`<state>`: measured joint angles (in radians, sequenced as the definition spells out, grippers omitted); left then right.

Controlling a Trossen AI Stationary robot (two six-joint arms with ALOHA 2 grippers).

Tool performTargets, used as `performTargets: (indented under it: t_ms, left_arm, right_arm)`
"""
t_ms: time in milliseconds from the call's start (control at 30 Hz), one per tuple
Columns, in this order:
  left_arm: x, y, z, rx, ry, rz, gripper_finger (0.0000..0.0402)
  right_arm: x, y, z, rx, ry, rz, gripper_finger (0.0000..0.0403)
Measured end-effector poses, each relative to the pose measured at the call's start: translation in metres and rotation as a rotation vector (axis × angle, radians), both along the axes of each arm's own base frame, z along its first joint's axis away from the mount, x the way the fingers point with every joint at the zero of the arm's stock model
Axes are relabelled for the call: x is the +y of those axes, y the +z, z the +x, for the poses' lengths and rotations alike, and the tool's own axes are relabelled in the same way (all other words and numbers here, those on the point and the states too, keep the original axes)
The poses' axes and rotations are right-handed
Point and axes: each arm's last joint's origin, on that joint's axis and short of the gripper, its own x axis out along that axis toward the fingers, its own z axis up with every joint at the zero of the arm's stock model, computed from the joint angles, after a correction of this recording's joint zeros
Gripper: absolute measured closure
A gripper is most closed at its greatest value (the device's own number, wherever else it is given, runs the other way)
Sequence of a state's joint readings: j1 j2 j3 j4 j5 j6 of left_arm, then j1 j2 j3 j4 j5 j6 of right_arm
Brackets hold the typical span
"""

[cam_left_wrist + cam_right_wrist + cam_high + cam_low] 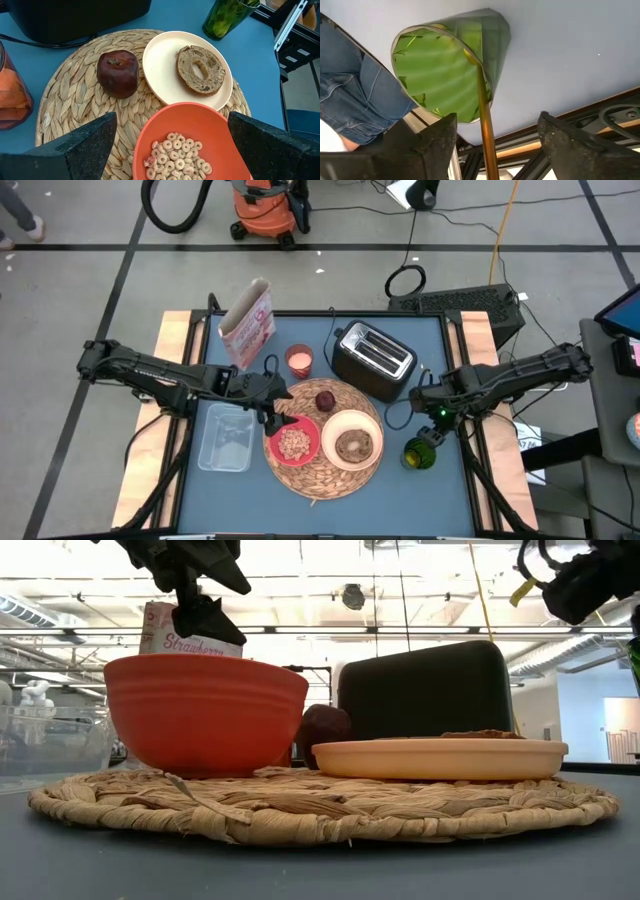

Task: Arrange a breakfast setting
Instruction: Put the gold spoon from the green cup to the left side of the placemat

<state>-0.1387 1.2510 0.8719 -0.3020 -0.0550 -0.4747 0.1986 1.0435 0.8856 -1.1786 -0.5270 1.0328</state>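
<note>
Landmark: woven straw mat (325, 442) on the blue worktop (200, 480).

On the mat: red bowl (294, 442) at its left side, holding ring cereal. Cream plate (352, 439) at its right side, rim touching or nearly touching the bowl. Browned round toast (353, 445) with a centre hole lies flat on the plate. Dark red fruit (325, 400) sits on the mat's far part, just beside both bowl and plate.

Left hand (272, 408) hovers over the mat's left edge, above the bowl; its fingers (85, 145) stand wide apart, one either side of the bowl's rim in the wrist view, gripping nothing.

Right hand (432, 412) is off the mat to its right, above a green cup (421, 453) that stands on the worktop near the mat's right edge. Slim gold spoon (485, 120) stands in that cup, handle leaning on the rim and passing between the wide-spread fingers (432, 145); contact not seen.

Beyond the mat's far edge: black toaster (372, 360), small pink cup (299, 361), cereal box (248, 323). Clear plastic tub (226, 437) left of the mat.
</note>
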Motion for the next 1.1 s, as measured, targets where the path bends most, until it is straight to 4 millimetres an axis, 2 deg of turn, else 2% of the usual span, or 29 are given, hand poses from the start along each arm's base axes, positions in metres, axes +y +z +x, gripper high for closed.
performTargets:
  t_ms: [733, 1100]
  left_arm:
    - [0.0, 0.0, 0.0, 0.0, 0.0, 0.0, 0.0016]
    - [-0.0001, -0.0001, 0.0, 0.0, 0.0, 0.0, 0.0016]
  right_arm:
    - [0.0005, 0.0004, 0.0025, -0.026, -0.002, 0.007, 0.0268]
    - [0.0011, 0.0011, 0.0054, -0.058, -0.002, 0.014, 0.0315]
